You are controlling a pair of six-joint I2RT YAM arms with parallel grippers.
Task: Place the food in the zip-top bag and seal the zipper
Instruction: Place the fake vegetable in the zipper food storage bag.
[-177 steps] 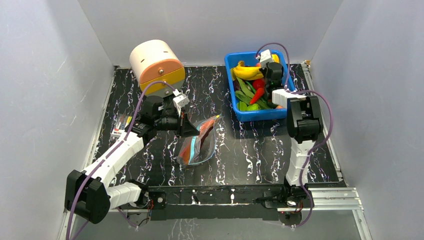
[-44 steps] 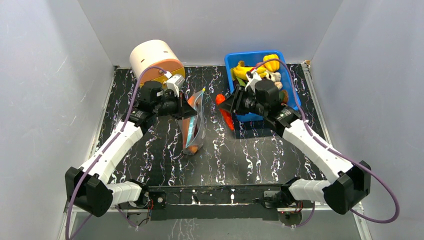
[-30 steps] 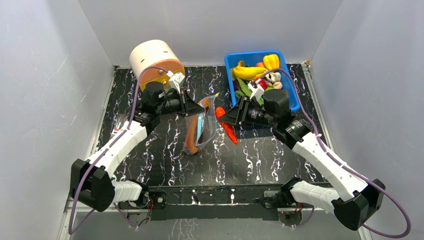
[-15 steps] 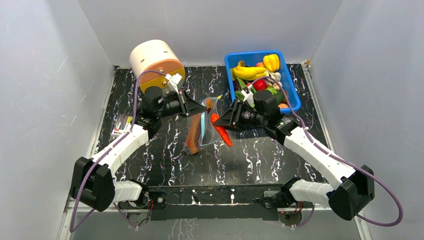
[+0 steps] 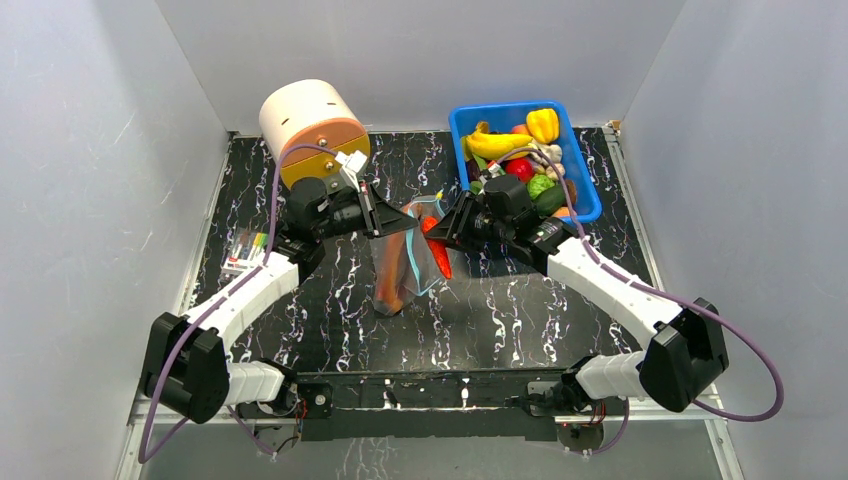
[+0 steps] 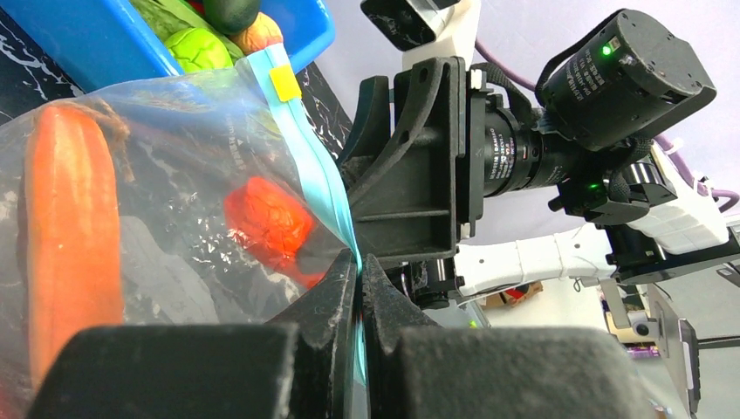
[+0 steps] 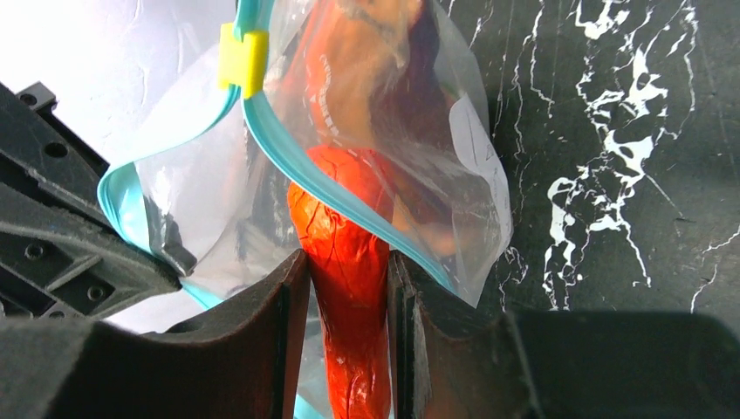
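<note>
Bag hangs mouth-up over mid-table, just left of the bin; can't tell if its bottom end rests on the surface. Zipper is unsealed and the mouth gapes, with the yellow slider at one end of the strip. A carrot is already inside, seen through the clear wall. Left claw is pressed fully together on the zipper strip at the mouth edge and holds the bag up by it. Right claw is part-spread, both fingers clamped on the sides of a red chili. The chili's front end sits past the zipper and inside the mouth; its back end sticks out behind the fingers. The left wrist view shows that red tip through the plastic, close to the pinch point. The two claws face each other across the mouth, nearly touching. The rest of the food is piled in the bin.
</note>
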